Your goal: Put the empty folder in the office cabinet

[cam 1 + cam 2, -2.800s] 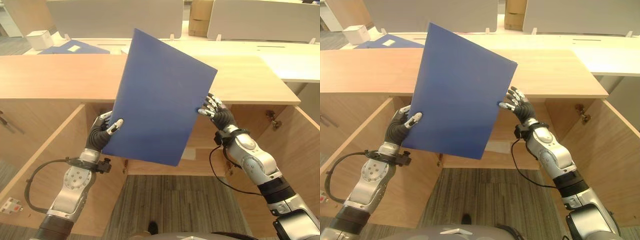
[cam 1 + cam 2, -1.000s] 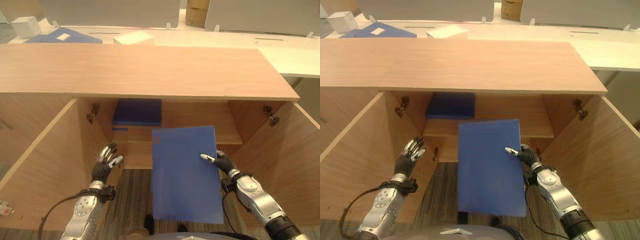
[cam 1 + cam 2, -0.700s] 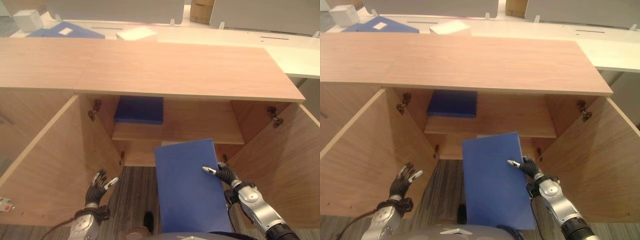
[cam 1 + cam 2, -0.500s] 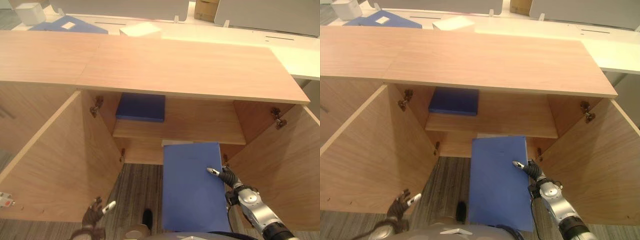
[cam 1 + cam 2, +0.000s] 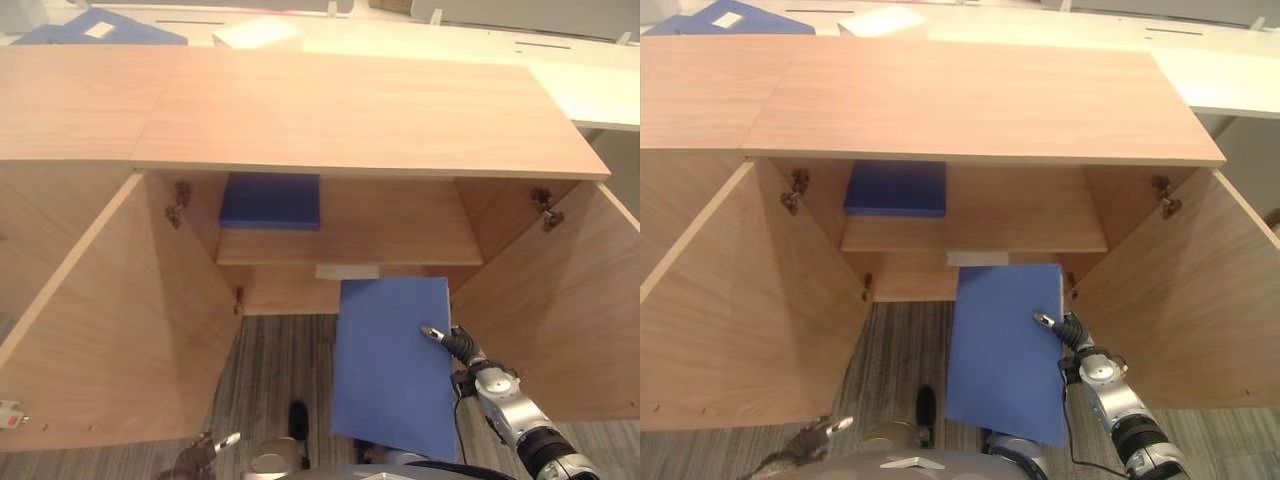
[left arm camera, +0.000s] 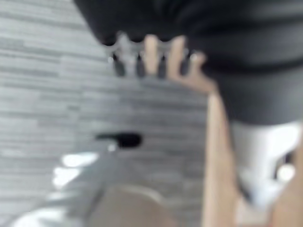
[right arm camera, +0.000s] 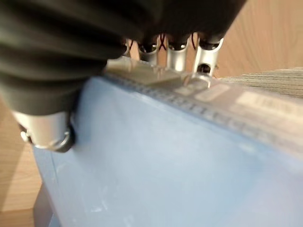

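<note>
Right eye view: folder before open cabinet, lower shelf
right hand: fingers pinching folder's right edge
handling: probably light, stiff, slick
left hand: fingers relaxed, beside leg

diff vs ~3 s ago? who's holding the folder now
The blue folder came down from in front of the cabinet top to the open cabinet's lower front. The left hand let go of it and dropped away to the bottom edge of the view. The right hand alone holds it now, thumb on its face, fingers behind its edge. The other blue folder on the shelf has not moved since it came into sight.
</note>
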{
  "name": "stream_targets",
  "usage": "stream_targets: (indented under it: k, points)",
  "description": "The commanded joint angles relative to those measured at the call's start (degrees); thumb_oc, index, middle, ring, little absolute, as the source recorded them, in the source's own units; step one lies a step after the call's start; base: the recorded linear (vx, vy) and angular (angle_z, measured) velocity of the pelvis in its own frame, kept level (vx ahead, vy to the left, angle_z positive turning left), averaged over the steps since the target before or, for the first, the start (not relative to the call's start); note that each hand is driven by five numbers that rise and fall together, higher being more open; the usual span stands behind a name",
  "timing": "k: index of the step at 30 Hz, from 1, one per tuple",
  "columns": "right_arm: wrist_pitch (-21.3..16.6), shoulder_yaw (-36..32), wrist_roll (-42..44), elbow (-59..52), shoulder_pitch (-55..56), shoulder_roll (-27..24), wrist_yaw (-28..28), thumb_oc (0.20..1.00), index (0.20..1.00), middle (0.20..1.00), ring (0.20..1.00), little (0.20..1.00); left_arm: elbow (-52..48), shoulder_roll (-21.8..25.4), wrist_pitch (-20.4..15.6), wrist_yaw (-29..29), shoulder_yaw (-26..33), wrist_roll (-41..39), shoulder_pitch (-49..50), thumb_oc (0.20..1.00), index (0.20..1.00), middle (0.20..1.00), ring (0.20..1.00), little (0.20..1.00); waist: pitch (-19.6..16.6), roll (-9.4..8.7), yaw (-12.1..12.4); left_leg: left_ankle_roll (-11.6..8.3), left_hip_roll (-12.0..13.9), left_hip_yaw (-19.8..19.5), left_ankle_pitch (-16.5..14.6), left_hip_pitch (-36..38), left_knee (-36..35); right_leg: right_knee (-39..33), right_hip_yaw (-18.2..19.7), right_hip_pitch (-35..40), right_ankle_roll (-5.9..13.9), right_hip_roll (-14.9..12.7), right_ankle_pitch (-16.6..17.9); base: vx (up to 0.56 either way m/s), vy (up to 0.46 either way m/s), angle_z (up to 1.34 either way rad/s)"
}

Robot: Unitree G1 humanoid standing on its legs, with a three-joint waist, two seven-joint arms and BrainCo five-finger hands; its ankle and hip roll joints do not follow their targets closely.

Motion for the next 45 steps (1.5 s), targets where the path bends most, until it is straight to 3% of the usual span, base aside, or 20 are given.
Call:
stream_targets:
  k: [1,8,11,14,17,20,24,26,27,33,35,37,40,45]
  points:
    - [-3.56,-3.46,2.03,0.06,-3.50,-1.88,0.07,0.200,0.200,0.200,0.200,0.200,-1.29,1.64,0.09,0.47,-1.31,-0.10,2.19,1.000,1.000,1.000,1.000,1.000,0.19,-0.25,-0.08,0.71,-2.62,-0.87,-13.05,6.36,4.29,-0.68,2.26,-9.80,4.15,-1.27,10.82,0.31,-0.073,0.20]
    - [-5.54,-3.92,0.11,0.94,-2.74,-2.07,2.98,0.200,0.200,0.200,0.200,0.200,-0.38,0.06,-3.28,0.73,-1.71,3.61,5.04,1.000,1.000,1.000,1.000,1.000,1.75,-0.91,-0.63,1.15,-2.84,-2.35,-17.29,8.44,10.77,-0.68,0.59,-16.03,4.39,-0.21,10.30,0.35,-0.098,0.21]
    - [-6.69,-2.82,-0.18,-0.29,-2.51,-2.38,2.97,0.200,0.200,0.200,0.200,0.200,0.39,0.08,-4.86,2.11,-2.75,6.44,4.23,1.000,1.000,1.000,1.000,1.000,1.90,-1.33,-1.65,2.14,-3.39,-3.38,-19.30,7.43,13.23,-0.68,4.07,-16.14,3.72,0.09,10.63,0.31,-0.151,0.14]
    - [-7.90,-1.63,1.03,-1.46,-2.98,-2.70,3.76,0.200,0.200,0.200,0.200,0.200,0.48,1.00,-5.65,1.67,-4.61,7.12,2.10,1.000,1.000,1.000,1.000,1.000,2.31,-1.28,-2.96,1.61,-2.91,-2.73,-21.63,5.85,16.95,-0.65,5.34,-15.19,2.81,-0.83,10.62,0.33,-0.157,0.87]
    - [-10.68,0.20,-0.03,-3.77,-4.61,-2.71,4.90,0.200,0.200,0.200,0.200,0.200,-1.67,2.42,-6.30,-0.44,-7.51,9.98,-1.26,1.000,1.000,1.000,1.000,1.000,4.96,-0.80,-4.03,1.00,-1.31,-1.39,-22.52,2.95,19.73,3.71,5.79,-16.83,1.87,-1.16,9.10,0.12,-0.096,0.68]
    - [-10.99,2.21,-0.26,-6.98,-7.23,-2.93,3.54,0.200,0.200,0.200,0.200,0.200,-4.42,3.38,-6.48,-0.51,-10.75,8.66,-4.42,1.000,1.000,1.000,1.000,1.000,7.33,-0.54,-4.64,1.03,-0.58,-1.35,-22.19,0.80,19.99,6.55,7.29,-19.17,1.54,-0.49,8.64,0.03,-0.070,0.37]
    - [-6.27,2.96,7.38,-7.17,-14.55,-1.66,-3.09,0.200,0.200,0.200,0.200,0.200,-9.43,3.35,-3.07,1.19,-14.30,4.90,-8.68,1.000,1.000,1.000,1.000,1.000,10.13,0.21,-4.62,0.64,-0.50,-1.84,-21.37,-2.62,19.95,9.15,7.34,-23.51,1.10,-0.20,9.01,-0.02,-0.063,-0.01]
    - [-4.72,1.70,11.80,-3.50,-19.05,-0.56,-8.95,0.200,0.200,0.200,0.200,0.200,-9.95,2.47,-2.24,1.97,-15.65,4.35,-9.72,1.000,1.000,1.000,1.000,1.000,11.34,1.02,-4.52,0.38,-0.80,-2.07,-21.23,-4.09,20.41,10.14,7.15,-25.24,0.61,-0.33,9.20,0.00,-0.002,0.15]
    - [-5.53,0.94,13.26,-1.46,-20.54,0.04,-12.33,0.200,0.200,0.200,0.200,0.200,-9.80,1.84,-2.02,2.35,-16.19,4.52,-9.76,1.000,1.000,1.000,1.000,1.000,11.71,1.47,-4.55,0.26,-0.99,-2.08,-21.28,-4.28,20.47,10.53,7.03,-25.81,0.42,-0.41,9.17,0.03,0.023,0.03]
    - [-7.45,-3.61,19.70,4.43,-25.82,2.70,-19.99,0.200,0.200,0.200,0.200,0.200,-7.47,-1.08,-2.92,4.30,-18.47,5.22,-8.54,1.000,1.000,1.000,1.000,1.000,13.38,3.98,-5.53,-0.19,-1.35,-0.98,-22.61,-4.41,21.67,13.57,6.56,-29.06,-0.66,-0.70,8.72,0.07,0.057,-0.11]
    - [-10.48,-6.54,25.98,5.97,-28.90,3.58,-26.98,0.200,0.200,0.200,0.200,0.200,-5.22,-2.12,-3.85,5.02,-19.04,4.35,-8.44,1.000,1.000,1.000,1.000,1.000,14.15,5.22,-5.97,-0.55,-0.79,-0.42,-23.35,-4.29,21.83,15.12,6.37,-30.27,-1.20,-0.25,7.74,0.07,0.006,-0.02]
    - [-11.28,-9.44,28.65,7.01,-30.64,3.08,-29.05,0.200,0.200,0.200,0.200,0.200,-4.42,-2.67,-4.44,5.32,-19.71,4.10,-8.62,1.000,1.000,1.000,1.000,1.000,14.40,5.77,-6.09,-0.99,-0.49,-0.50,-23.26,-4.11,20.96,15.56,6.04,-30.96,-1.48,-0.20,7.39,0.00,0.004,0.03]
    - [-11.04,-12.38,31.18,7.96,-32.07,1.98,-31.67,0.200,0.200,0.200,0.200,0.200,-4.10,-3.16,-4.79,5.56,-20.14,4.02,-8.58,1.000,1.000,1.000,1.000,1.000,14.38,6.13,-6.21,-1.34,-0.71,-0.59,-22.80,-3.76,19.58,15.48,5.87,-31.60,-1.56,-0.49,7.60,0.00,0.001,0.01]
    - [-8.12,-18.07,35.60,14.35,-38.69,-3.89,-35.00,0.200,0.200,0.200,0.200,0.200,-3.27,-3.97,-6.06,5.26,-22.52,2.80,-8.36,1.000,1.000,1.000,1.000,1.000,14.16,8.25,-5.97,-2.16,-0.93,-0.58,-23.02,-2.20,17.73,16.19,5.52,-33.04,-1.52,-1.34,7.44,0.04,0.049,0.01]
